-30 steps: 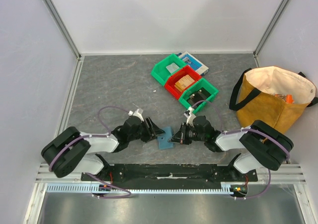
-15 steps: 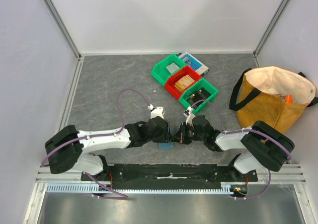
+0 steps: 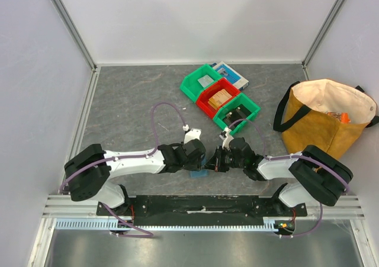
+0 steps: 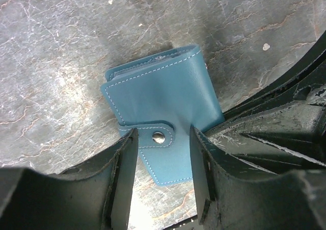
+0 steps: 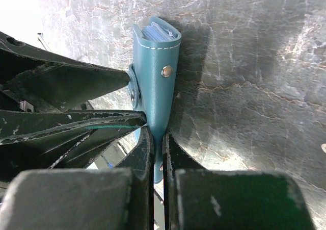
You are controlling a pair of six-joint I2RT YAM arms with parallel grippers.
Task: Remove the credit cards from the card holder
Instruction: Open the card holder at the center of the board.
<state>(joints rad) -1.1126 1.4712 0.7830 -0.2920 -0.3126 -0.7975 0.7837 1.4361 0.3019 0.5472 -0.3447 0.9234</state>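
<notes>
The slate-blue card holder (image 3: pixel 196 173) hangs folded just above the table near its front edge, between the two arms. My right gripper (image 5: pixel 159 138) is shut on its lower edge and holds it edge-on. Pale edges of the credit cards (image 5: pixel 159 32) peek out of its far end. My left gripper (image 4: pixel 163 138) is open, one finger on each side of the holder's snap tab (image 4: pixel 158 136), and a gap still shows on the right side. In the top view the left gripper (image 3: pixel 199 160) and the right gripper (image 3: pixel 209 163) almost meet over the holder.
Two green bins (image 3: pixel 200 83) (image 3: pixel 238 111) and a red bin (image 3: pixel 218 97) sit in a diagonal row at the back, with a blue-and-white flat box (image 3: pixel 232 74) behind them. A tan tote bag (image 3: pixel 324 120) stands at the right.
My left arm has swung right from beside the holder until its fingers straddle it, and its jaws have narrowed. The right gripper has kept its hold in place.
</notes>
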